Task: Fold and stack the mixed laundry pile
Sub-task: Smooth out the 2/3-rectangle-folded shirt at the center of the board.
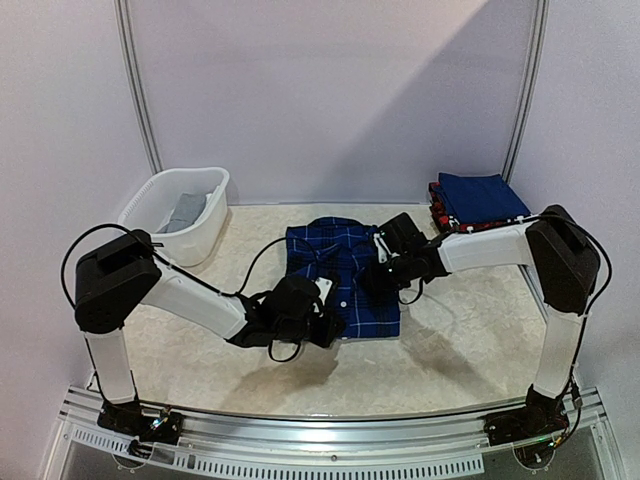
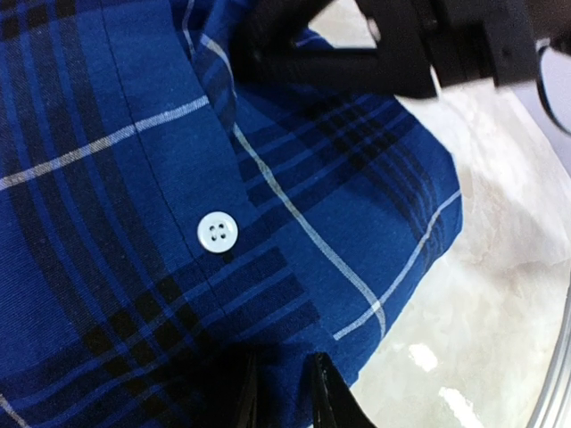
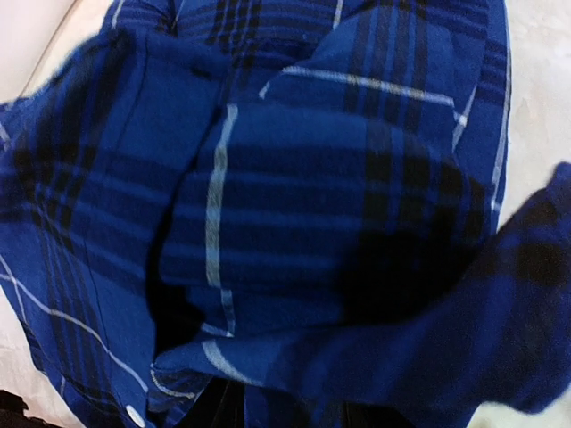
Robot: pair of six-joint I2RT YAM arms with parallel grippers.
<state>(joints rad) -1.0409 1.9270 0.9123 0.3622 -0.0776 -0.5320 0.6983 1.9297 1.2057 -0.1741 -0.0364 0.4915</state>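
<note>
Item: plaid shirt [image 1: 345, 275], dark blue with thin light lines, lying about the middle of the surface [image 1: 470, 340], button placket up, one white button [image 2: 217, 233] showing. Long axis: far to near, collar end toward the back wall, hem toward the arm bases. Left jaws: near the middle of the hem, two dark fingertips [image 2: 326, 401] close together with cloth running between them, so apparently pinching the shirt edge. Right jaws: at the shirt's right edge, toward its far half. A raised, bunched fold of plaid fills the right wrist view and hides the fingers, so whether they grip it cannot be told. Relation governing the next move: the shirt lies between the two arms, each set of jaws on its own side, so a fold would likely run along the long axis. Other items: white basket [image 1: 200, 235] far left holding a grey garment [image 1: 187, 210]; folded stack [image 1: 480, 198] far right, nearer the right arm.
</note>
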